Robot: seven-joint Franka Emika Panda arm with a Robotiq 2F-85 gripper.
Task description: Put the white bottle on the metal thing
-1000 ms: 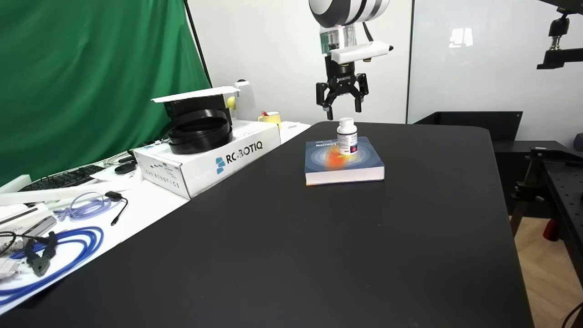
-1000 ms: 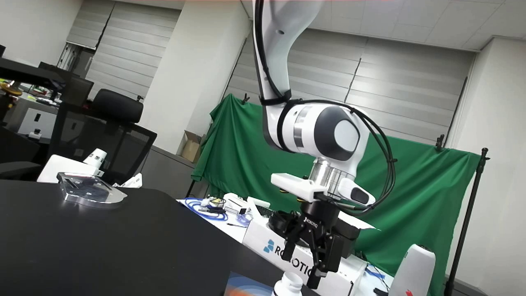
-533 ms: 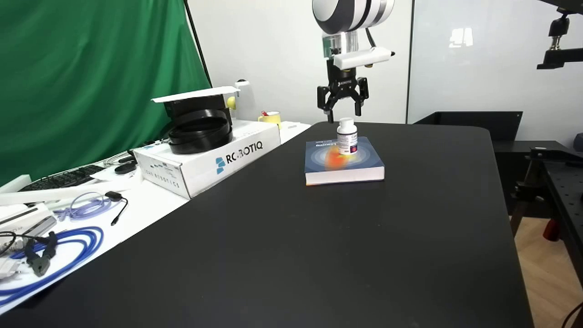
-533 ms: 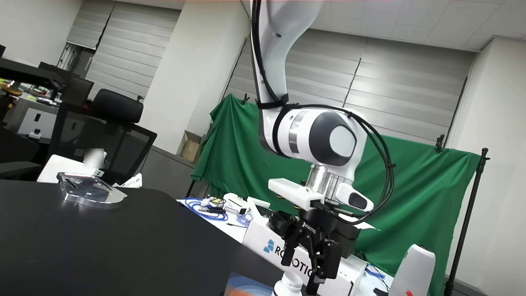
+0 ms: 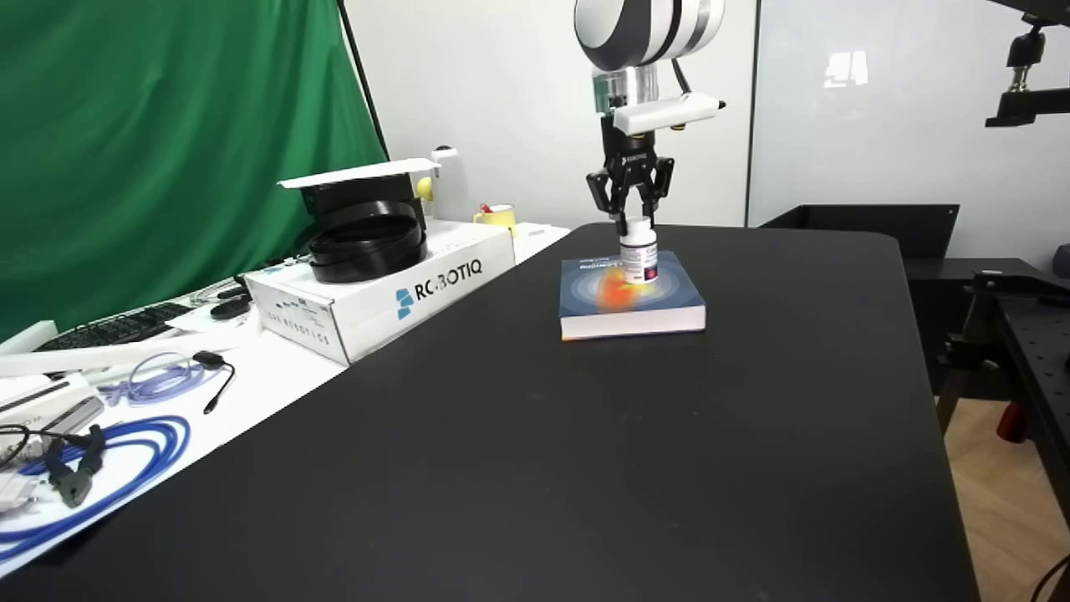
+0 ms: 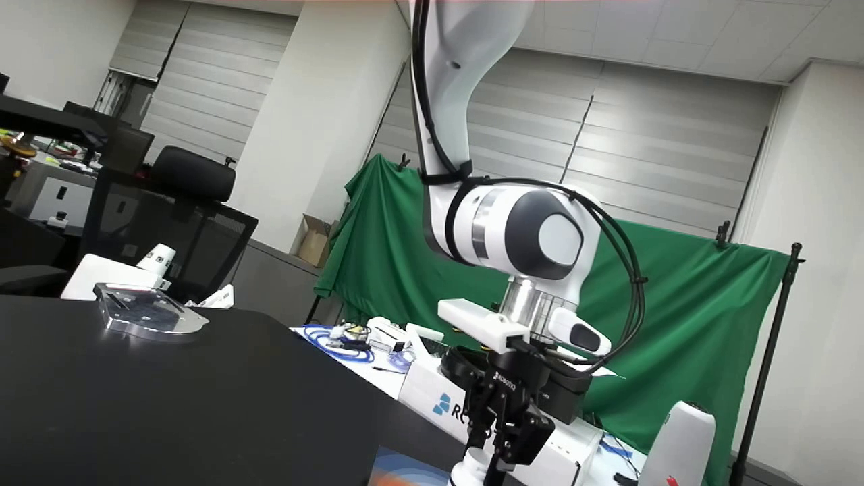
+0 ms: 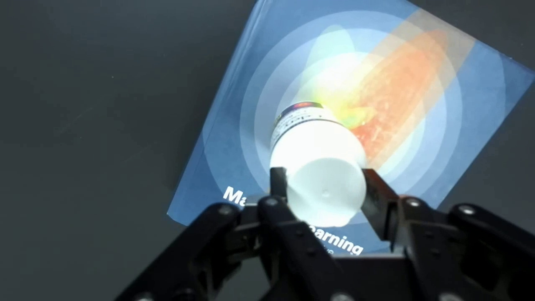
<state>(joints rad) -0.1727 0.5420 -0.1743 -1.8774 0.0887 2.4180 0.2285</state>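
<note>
The white bottle [image 5: 639, 257] stands upright on the blue book [image 5: 585, 293], its printed label facing out. In the wrist view I look down on the white bottle [image 7: 317, 140], cap towards me. My gripper [image 7: 324, 184] is closing on its cap, one black finger [image 7: 278, 182] to each side. Both exterior views show the gripper [image 5: 635, 221] pointing down from above, with the bottle's lower part cut off by the frame edge in one of them. The metal thing [image 6: 152, 316], a low silvery piece with a rounded edge, lies far off on the black table [image 6: 202, 398].
Under the bottle the book [image 7: 217, 167] lies flat. A long white Robotiq box [image 5: 418, 288] with a black ring-shaped object [image 5: 368, 251] on top stands beside the black table. Blue cables [image 5: 159, 451] and tools lie on the white side surface.
The gripper has come down a little over the bottle, and its fingers have moved together from wide apart towards the cap. The bottle shifted very slightly; the book stayed put.
</note>
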